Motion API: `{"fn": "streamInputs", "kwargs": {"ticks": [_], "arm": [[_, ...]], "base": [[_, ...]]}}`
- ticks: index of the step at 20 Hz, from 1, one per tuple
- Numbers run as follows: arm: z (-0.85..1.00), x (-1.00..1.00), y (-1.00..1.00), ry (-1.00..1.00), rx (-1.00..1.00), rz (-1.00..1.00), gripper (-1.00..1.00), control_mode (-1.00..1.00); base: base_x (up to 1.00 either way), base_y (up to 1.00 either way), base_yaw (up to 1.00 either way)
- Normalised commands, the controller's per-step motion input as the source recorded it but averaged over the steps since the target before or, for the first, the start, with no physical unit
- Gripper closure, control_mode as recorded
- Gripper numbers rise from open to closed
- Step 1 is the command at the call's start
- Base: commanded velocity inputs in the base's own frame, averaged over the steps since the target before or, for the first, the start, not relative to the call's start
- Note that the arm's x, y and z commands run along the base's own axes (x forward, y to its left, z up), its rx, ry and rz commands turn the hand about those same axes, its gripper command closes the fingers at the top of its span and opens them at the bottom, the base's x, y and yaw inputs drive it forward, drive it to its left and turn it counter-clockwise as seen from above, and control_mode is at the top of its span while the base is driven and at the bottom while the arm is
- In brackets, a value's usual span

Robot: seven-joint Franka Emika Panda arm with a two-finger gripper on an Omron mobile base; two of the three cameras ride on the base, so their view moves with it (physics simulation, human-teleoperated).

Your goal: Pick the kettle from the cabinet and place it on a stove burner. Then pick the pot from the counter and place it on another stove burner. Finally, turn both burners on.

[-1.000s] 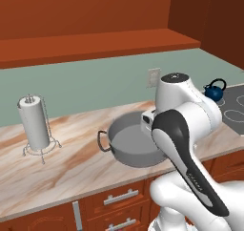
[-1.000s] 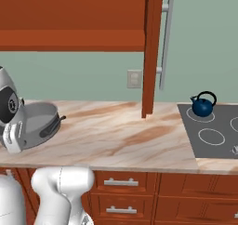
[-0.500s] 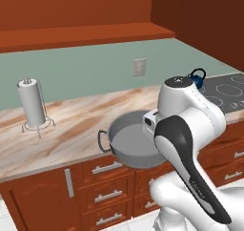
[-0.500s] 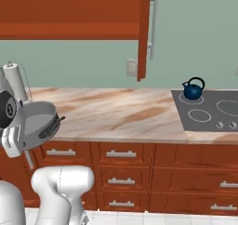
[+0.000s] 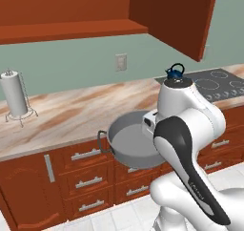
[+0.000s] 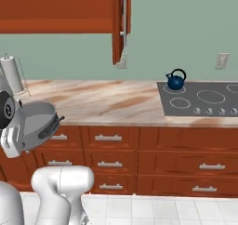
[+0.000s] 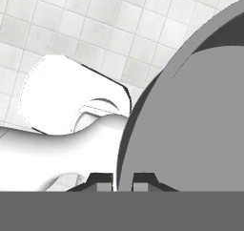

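Note:
The wide grey pot hangs in the air in front of the drawers, off the counter, tilted slightly. My gripper is shut on the pot's rim, one fingertip on each side of the wall. From the right base view the pot sits beside my white hand at the left edge. The dark-blue kettle stands upright on the rear left burner of the dark cooktop; the same kettle peeks over my arm. The wall cabinet is open.
A white paper-towel roll stands on the counter at the left. The open cabinet door juts out above the counter. Small grey knobs line the cooktop's front edge. Drawers with silver handles run below; white floor tiles lie under the pot.
The whole picture has shifted: the base has backed away from the counter and moved right. The pot stays in my shut gripper and now hangs off the counter, before the drawers.

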Motion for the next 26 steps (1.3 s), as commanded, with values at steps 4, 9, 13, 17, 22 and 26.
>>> {"fn": "streamInputs", "kwargs": {"ticks": [4, 9, 13, 17, 22, 26], "arm": [[0.00, 0.00, 0.00, 0.00, 0.00, 0.00, 1.00, 1.00], [0.00, 0.00, 0.00, 0.00, 0.00, 0.00, 1.00, 1.00], [0.00, 0.00, 0.00, 0.00, 0.00, 0.00, 1.00, 1.00], [0.00, 0.00, 0.00, 0.00, 0.00, 0.00, 1.00, 1.00], [0.00, 0.00, 0.00, 0.00, 0.00, 0.00, 1.00, 1.00], [0.00, 0.00, 0.00, 0.00, 0.00, 0.00, 1.00, 1.00]], "base": [[-0.12, -0.72, 0.00], [-0.03, -0.73, 0.00], [-0.01, -0.74, 0.00], [0.00, -0.74, 0.00], [0.00, -0.72, 0.01], [0.05, -0.66, 0.05]]}}
